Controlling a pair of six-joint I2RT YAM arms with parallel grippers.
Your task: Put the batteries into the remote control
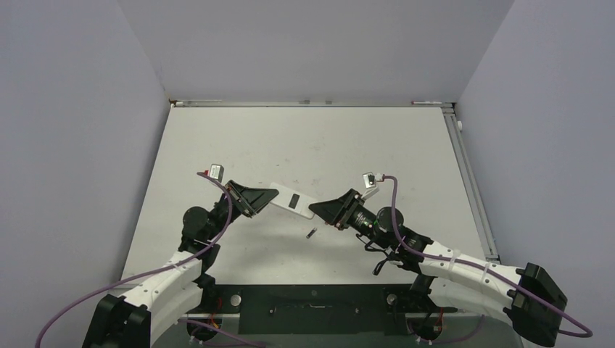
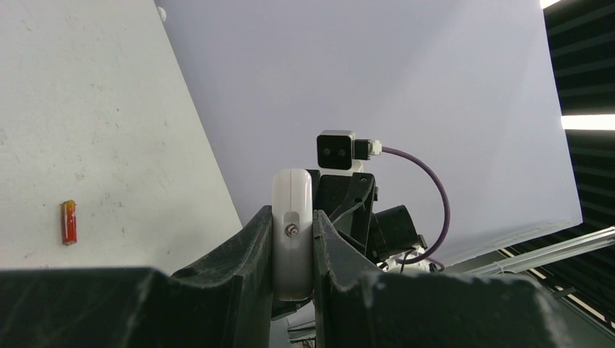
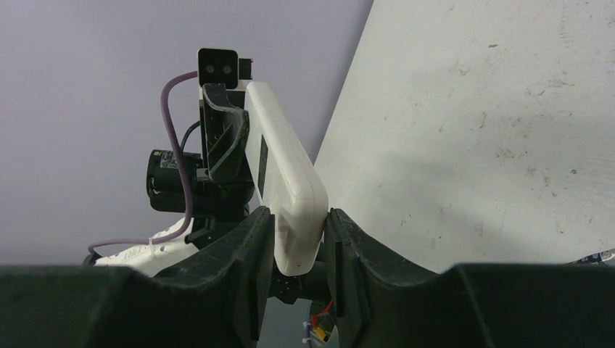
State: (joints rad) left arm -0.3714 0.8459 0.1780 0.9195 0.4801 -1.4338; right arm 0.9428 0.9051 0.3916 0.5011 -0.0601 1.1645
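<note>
Top view: your remote control (image 1: 281,193) is held between left gripper (image 1: 270,194) and right gripper (image 1: 318,209). Its long axis runs gripper to gripper, with the recess (image 1: 294,201) facing up. The dark battery (image 1: 310,233) lies on the table (image 1: 362,145) just base-side of the remote, nearer your right arm.
Left wrist: jaws clamped on one end of the remote. The reddish battery (image 2: 69,222) is well off to its left.
Right wrist: jaws partly open around the other end, both wrists turned in toward each other.
Guess: one arm has to let go to fetch a battery.
</note>
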